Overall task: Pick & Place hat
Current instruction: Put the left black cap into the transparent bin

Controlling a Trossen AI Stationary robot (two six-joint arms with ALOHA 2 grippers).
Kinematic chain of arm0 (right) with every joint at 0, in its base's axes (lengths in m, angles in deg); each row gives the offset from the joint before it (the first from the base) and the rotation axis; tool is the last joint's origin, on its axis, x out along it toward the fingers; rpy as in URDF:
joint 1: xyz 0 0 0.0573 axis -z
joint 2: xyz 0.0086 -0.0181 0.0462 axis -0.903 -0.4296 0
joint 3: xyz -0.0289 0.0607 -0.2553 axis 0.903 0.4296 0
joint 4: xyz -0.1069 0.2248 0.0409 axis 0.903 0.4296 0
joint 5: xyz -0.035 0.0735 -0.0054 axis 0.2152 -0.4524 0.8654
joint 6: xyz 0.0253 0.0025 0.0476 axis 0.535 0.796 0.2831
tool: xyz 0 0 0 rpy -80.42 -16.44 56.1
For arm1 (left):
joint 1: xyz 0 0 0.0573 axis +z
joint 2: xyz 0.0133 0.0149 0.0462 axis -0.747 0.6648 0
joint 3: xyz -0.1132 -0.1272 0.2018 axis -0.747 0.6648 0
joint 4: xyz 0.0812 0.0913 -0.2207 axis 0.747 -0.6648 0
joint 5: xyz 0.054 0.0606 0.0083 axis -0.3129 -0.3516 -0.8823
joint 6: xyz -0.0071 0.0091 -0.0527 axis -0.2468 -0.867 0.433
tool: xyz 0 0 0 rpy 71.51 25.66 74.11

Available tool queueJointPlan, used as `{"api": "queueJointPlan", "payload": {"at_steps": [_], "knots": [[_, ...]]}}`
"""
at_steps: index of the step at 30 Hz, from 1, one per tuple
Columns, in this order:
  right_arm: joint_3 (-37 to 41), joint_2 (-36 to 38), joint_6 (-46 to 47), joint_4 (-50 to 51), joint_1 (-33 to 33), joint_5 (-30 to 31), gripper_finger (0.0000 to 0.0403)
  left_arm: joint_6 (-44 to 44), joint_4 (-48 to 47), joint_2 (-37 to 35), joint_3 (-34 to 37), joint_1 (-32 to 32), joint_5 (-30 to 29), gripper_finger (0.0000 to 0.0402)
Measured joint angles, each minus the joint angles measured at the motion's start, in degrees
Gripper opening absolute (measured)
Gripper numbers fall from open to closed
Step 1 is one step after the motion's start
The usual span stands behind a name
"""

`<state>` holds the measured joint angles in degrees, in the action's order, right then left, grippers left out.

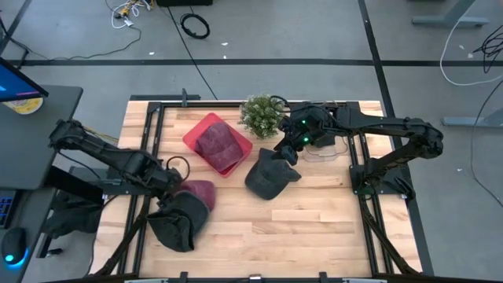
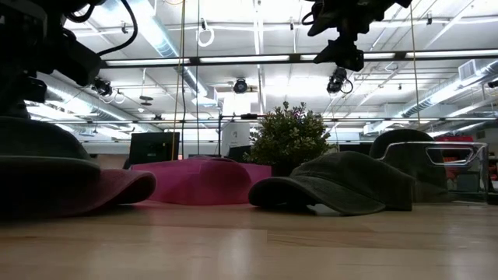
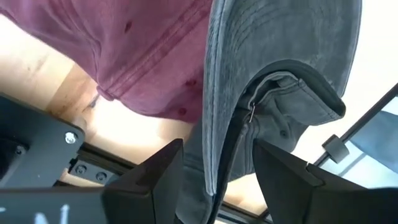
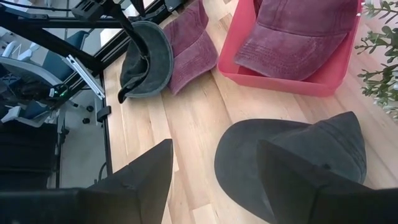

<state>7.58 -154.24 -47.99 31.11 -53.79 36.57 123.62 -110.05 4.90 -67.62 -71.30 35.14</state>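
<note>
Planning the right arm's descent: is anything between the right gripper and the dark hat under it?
Nothing: in the right wrist view the open right gripper looks down at the dark hat, and only air lies between them.

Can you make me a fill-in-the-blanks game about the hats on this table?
1. The maroon cap lies inside a ____ bin.
2. The left gripper is part open around the edge of a dark ____ cap.
3. The little green ____ stands beside the bin at the far edge of the table.
4. The right gripper hangs open ____ the dark cap in the middle, not touching it.

Missing words: pink; grey; plant; above
</note>
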Motion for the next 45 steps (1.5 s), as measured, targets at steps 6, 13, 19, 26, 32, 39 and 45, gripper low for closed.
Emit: {"api": "queueJointPlan", "payload": {"at_steps": [6,13,19,26,32,39,45], "knots": [[0.0,0.0,0.0,0.0,0.0,0.07,0.0231,0.0,1.26,0.0,0.0,-1.02,-0.68,0.0197],[0.0,0.0,-0.4,0.0,0.0,0.57,0.0231,0.18,2.29,0.0,0.0,-1.41,-2.82,0.0197],[-0.01,0.01,-0.59,0.01,0.0,0.57,0.0231,1.51,2.58,0.02,0.02,-1.41,-4.76,0.0197],[-0.02,0.0,-0.61,0.0,0.0,0.57,0.0231,1.44,4.79,0.39,0.04,-1.39,-4.75,0.0197],[-0.02,0.0,-0.61,0.0,0.0,0.57,0.0231,0.71,4.81,2.91,0.04,-2.08,-4.41,0.0197],[-0.02,0.0,-0.63,-0.21,0.0,0.57,0.0231,0.07,4.9,7.65,0.04,-3.29,-4.47,0.0196],[-0.02,0.0,-0.63,-0.75,0.0,0.57,0.0231,-1.62,5.77,12.01,0.04,-4.91,-3.23,0.014]]}}
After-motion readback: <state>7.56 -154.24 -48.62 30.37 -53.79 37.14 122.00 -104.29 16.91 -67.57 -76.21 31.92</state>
